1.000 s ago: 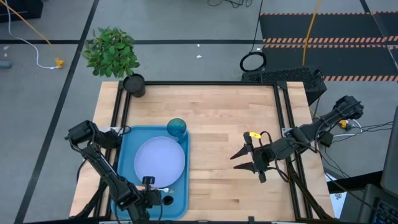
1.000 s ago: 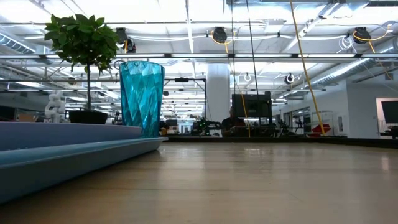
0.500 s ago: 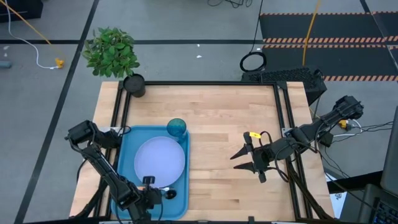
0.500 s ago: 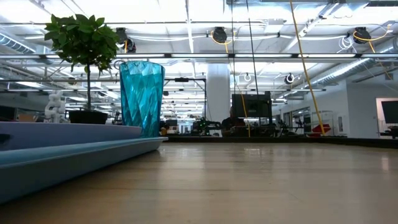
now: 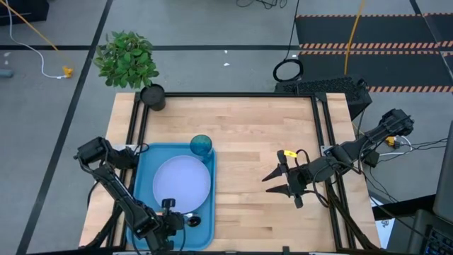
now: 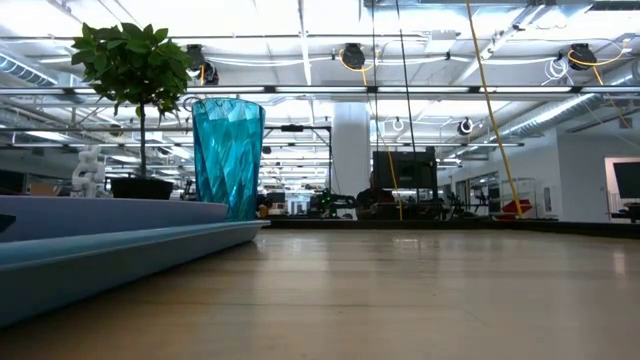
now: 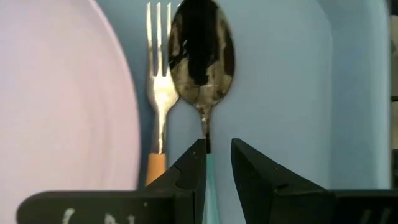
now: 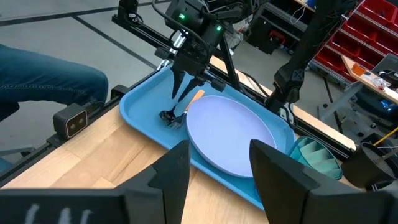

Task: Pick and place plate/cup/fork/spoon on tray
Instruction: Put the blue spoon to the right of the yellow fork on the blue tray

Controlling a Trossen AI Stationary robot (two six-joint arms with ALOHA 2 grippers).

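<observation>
Spoon in the tray, my left gripper [image 7: 216,163] over its handle.

I see its fingers narrowly apart astride the spoon [image 7: 200,59]; whether they pinch it I cannot tell. The spoon lies parallel beside the fork [image 7: 158,93], bowl pointing away, next to the plate [image 5: 182,180] on the tray [image 5: 144,170]. Beyond stands the cup [image 5: 201,146]. My right gripper [image 5: 277,181] hovers spread wide.

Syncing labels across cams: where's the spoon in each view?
High view: spoon at the tray's near right corner, under the left gripper.
Low view: not visible.
Left wrist view: dark bowl just beyond the fingertips, right beside the fork.
Right wrist view: small dark shape on the tray below the left gripper.
Shared landmark: the plate, next to the spoon in every view except the low one.
</observation>
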